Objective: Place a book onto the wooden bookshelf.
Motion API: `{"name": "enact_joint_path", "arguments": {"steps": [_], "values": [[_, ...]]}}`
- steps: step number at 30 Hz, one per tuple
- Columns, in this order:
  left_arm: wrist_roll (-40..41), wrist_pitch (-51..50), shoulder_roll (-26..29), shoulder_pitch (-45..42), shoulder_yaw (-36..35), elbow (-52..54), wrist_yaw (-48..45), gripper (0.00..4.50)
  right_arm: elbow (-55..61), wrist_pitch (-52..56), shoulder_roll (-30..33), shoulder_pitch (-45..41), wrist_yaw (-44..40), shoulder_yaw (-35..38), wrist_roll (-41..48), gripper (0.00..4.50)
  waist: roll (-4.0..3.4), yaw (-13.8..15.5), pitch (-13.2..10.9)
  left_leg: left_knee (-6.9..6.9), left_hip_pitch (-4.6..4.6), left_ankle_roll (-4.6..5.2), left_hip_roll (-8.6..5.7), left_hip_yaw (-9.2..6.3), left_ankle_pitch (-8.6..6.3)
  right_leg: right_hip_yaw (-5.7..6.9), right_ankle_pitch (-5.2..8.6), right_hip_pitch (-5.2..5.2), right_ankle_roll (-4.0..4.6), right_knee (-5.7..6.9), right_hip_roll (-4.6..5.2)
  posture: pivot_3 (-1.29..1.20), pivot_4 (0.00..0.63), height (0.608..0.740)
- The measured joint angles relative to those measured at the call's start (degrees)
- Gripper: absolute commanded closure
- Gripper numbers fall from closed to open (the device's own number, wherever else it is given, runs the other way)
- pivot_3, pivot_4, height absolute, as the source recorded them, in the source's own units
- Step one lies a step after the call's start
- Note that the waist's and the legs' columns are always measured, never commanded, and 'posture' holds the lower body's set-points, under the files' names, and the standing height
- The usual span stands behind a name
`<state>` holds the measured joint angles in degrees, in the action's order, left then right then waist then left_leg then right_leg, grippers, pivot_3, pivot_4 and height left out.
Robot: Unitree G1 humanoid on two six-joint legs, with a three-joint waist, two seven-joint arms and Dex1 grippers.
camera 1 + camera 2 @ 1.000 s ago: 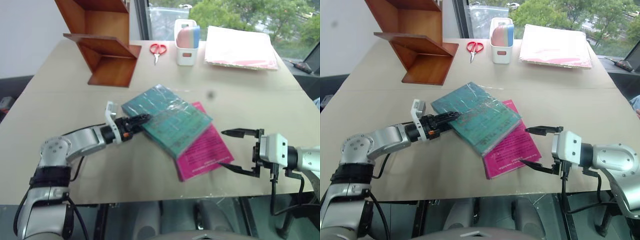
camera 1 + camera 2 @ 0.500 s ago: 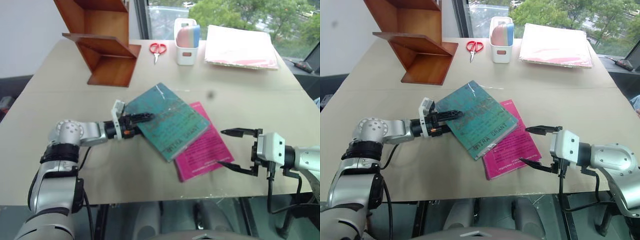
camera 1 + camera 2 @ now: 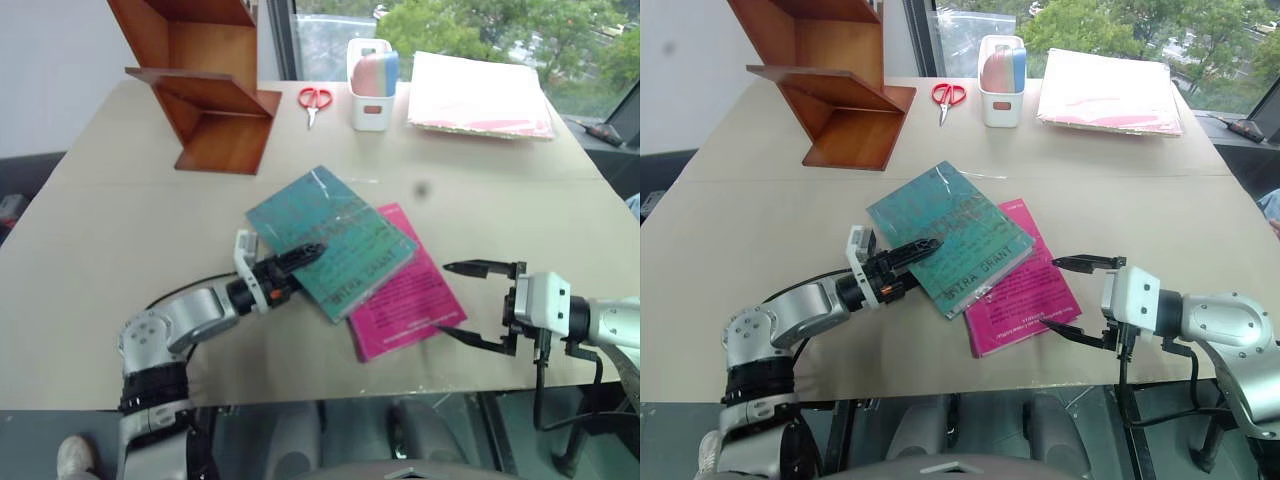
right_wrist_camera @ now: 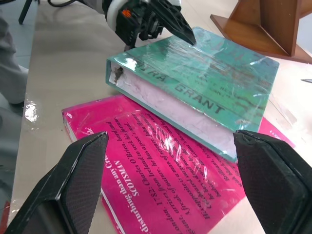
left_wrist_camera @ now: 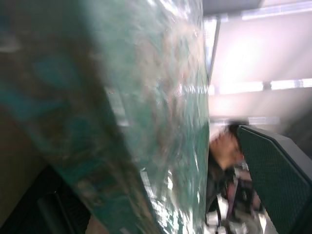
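Note:
The teal-green book (image 3: pixel 335 235) lies at the table's middle, its near side resting on a magenta-pink book (image 3: pixel 410 300). My left gripper (image 3: pixel 300 262) is shut on the book's left corner, one finger on top of the cover. In the left wrist view the glossy cover (image 5: pixel 161 112) runs between the fingers. My right gripper (image 3: pixel 443 297) hangs open just right of the pink book and points left at it, touching nothing. The right wrist view shows both books between its fingers (image 4: pixel 83 180). The wooden bookshelf (image 3: pixel 200 80) stands at the table's far left, away from both grippers.
Red scissors (image 3: pixel 316 100), a white pen holder (image 3: pixel 373 85) and a stack of pink and white papers (image 3: pixel 480 95) line the far edge. The table's front edge (image 3: pixel 330 395) runs close below both arms.
The teal book has turned in my left gripper and now lies askew over part of the pink one. The left elbow swung down toward the front edge. The right arm kept still.

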<state>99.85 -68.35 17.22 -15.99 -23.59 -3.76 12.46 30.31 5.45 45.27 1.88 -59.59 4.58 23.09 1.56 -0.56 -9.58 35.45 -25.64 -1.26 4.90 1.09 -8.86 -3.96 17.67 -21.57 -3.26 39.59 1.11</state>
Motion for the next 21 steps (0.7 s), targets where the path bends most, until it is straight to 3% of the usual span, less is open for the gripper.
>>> {"name": "enact_joint_path", "arguments": {"steps": [2, 11, 21], "values": [[2.0, 3.3, -0.4, 0.4, 0.0, 1.0, 3.9, 0.06, 0.0, 0.3, 0.0, -0.7, 0.1, -0.2, 0.0, 0.28, -0.01, 0.0, 0.0, 0.00, 0.02, -0.01, 0.00, 0.00, 0.01, -0.01, 0.00, 0.00, 0.00, 0.02, -0.01, 0.00, 0.150, 0.740], [9.3, 8.9, 1.3, -0.6, 1.7, -0.7, 7.2, 3.52, 1.1, 4.2, -0.1, -4.0, 2.7, -1.7, 0.0, 0.28, 0.00, 0.2, 0.0, -0.01, 0.01, -0.02, -0.01, 0.00, 0.01, 0.01, 0.00, -0.01, 0.01, 0.02, -0.04, 0.00, 0.150, 0.740], [12.6, 7.8, 6.9, -1.3, 2.5, -4.5, 3.6, 3.52, 3.1, 7.9, -2.9, -6.9, 5.3, -1.9, 3.9, 0.28, 0.00, -0.1, 0.0, -0.03, 0.01, -0.02, -0.01, 0.00, 0.01, 0.00, 0.01, -0.03, 0.01, 0.00, -0.05, 0.00, 0.150, 0.740]]}}
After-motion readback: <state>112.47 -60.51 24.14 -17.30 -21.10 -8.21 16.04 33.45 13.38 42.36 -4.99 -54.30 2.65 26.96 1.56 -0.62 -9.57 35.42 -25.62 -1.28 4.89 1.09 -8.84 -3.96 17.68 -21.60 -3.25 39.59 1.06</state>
